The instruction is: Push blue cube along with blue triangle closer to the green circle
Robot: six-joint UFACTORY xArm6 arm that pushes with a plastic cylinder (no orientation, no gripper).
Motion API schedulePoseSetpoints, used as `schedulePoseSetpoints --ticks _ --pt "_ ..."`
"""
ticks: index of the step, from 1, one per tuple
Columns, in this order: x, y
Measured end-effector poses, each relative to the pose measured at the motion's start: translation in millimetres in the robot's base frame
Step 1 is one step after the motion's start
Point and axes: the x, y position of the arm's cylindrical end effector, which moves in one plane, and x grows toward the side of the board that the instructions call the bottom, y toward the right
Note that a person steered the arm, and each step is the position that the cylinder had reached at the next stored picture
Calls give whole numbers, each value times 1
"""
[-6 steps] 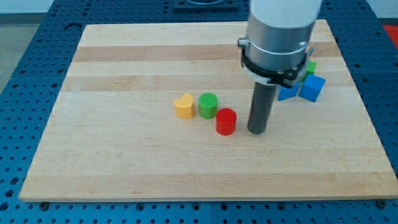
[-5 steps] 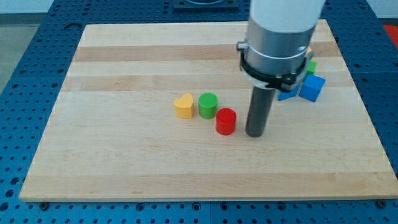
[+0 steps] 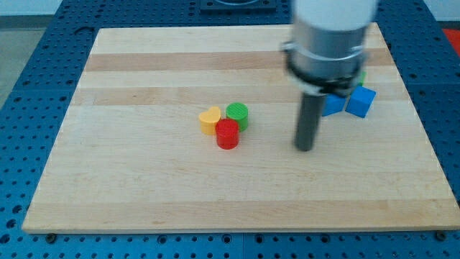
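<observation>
Where the rod comes down to the wooden board [image 3: 144, 180], my tip [image 3: 305, 148] rests on bare wood, touching no block and pushing nothing. It sits right of the view's middle, well apart from the cluster to its left. That cluster is three blocks pressed together: a yellow block [image 3: 210, 120], rounded, its exact shape unclear; the green circle [image 3: 237, 115] at its right; and a red cylinder [image 3: 227, 134] just below the pair. Up and to the right of my tip, partly behind the arm [image 3: 332, 39], the blue triangle [image 3: 332, 105] lies beside the blue cube [image 3: 361, 101], the two seemingly touching. A sliver of another green block [image 3: 361, 75] peeps out just above the cube, its shape hidden. Both blue blocks are well apart from the green circle.
</observation>
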Motion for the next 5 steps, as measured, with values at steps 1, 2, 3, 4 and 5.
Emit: schedulePoseSetpoints --ticks 1,2,3,4,5 --pt "-36 74" --pt "-54 127" --pt "-56 166" --pt "-80 193" --pt "-95 174"
